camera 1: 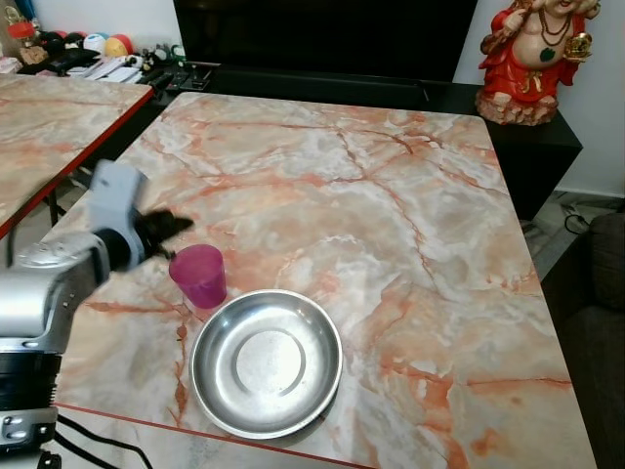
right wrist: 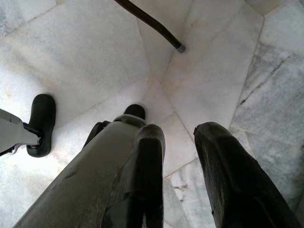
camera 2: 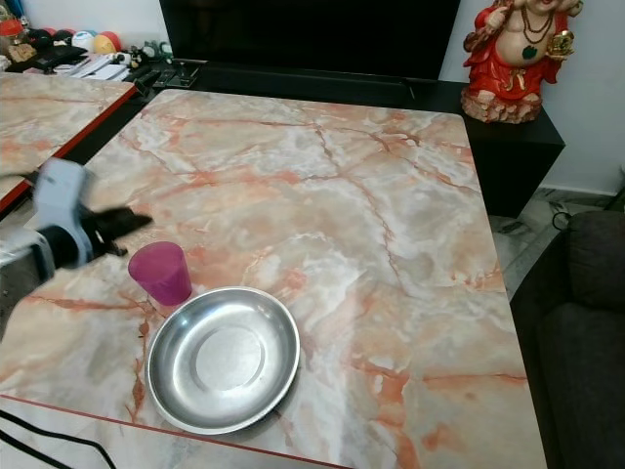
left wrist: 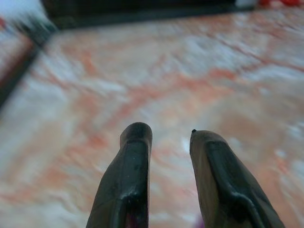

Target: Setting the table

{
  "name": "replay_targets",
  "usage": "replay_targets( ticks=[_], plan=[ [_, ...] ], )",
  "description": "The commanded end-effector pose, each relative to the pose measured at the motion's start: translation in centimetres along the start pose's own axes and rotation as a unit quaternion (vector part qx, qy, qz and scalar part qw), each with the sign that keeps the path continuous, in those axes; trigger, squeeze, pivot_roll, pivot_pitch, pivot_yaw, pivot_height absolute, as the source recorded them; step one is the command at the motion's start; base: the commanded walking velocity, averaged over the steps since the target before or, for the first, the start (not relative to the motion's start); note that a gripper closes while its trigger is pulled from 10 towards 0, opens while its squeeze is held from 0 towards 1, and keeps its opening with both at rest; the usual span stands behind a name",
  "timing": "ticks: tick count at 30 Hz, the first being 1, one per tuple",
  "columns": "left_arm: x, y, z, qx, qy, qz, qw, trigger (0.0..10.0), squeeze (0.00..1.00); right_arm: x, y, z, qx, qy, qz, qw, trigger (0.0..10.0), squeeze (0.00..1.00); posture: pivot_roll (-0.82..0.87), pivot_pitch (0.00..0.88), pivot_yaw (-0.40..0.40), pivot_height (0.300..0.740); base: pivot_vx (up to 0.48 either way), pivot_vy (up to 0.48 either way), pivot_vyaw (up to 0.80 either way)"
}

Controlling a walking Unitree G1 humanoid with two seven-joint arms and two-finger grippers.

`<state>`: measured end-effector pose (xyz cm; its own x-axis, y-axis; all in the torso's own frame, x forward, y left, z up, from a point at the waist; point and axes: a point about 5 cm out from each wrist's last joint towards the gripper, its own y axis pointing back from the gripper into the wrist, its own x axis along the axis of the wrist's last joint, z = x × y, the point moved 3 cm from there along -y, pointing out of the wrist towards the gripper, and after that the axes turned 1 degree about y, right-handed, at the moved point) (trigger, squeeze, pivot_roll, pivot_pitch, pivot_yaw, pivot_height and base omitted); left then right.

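Pink cup point(camera 1: 199, 276) beside steel plate point(camera 1: 266, 362) on marble table point(camera 1: 391, 215).

A home living room: marble table point(camera 1: 391, 215), television point(camera 1: 322, 34), Buddha statue point(camera 1: 532, 54).

My left arm point(camera 1: 44, 293): silver cylindrical shell, lower left of frame, light grey wrist block, black cable below. Left gripper point(camera 1: 171, 227): two long black fingers point(left wrist: 128, 180), rounded tips, glossy. Right gripper point(right wrist: 178, 142): same black fingers; grey leg, black foot.
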<state>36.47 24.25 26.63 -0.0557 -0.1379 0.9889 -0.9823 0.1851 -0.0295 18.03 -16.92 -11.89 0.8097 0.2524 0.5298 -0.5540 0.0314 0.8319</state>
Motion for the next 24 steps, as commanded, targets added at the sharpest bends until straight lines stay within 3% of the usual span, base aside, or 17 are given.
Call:
replay_targets(
  ticks=[1,5,7,15,24],
  plan=[
    [0.4,0.5,-0.5,0.042,-0.026,0.034,0.998,10.0,0.0,-0.9,0.1,-0.2,0.003,-0.004,-0.016,1.0,10.0,0.0,0.06,0.142,0.019,0.74,0.0,0.0,0.0],
    [-0.3,1.4,-0.5,0.114,-0.047,0.079,0.989,10.0,0.0,-1.0,0.2,-0.2,0.002,-0.006,-0.016,1.0,10.0,0.0,0.05,0.135,0.023,0.74,0.0,0.0,0.0],
    [-1.1,1.8,1.3,0.118,-0.044,0.112,0.986,10.0,0.0,-1.0,0.2,-0.2,0.002,-0.004,-0.017,1.0,10.0,0.0,0.04,0.135,0.018,0.74,0.0,0.0,0.0],
    [-2.4,1.9,3.2,0.117,-0.018,0.128,0.985,10.0,0.0,-1.0,0.2,-0.4,-0.003,-0.016,-0.016,1.0,10.0,0.0,0.0,0.127,0.043,0.74,0.0,0.0,0.0],
    [-2.1,1.3,2.4,0.141,0.008,0.145,0.979,10.0,0.0,-1.2,0.2,-0.8,0.0,-0.022,-0.02,1.0,10.0,0.0,0.0,0.111,0.06,0.74,0.0,0.427,0.0]
  ],
)
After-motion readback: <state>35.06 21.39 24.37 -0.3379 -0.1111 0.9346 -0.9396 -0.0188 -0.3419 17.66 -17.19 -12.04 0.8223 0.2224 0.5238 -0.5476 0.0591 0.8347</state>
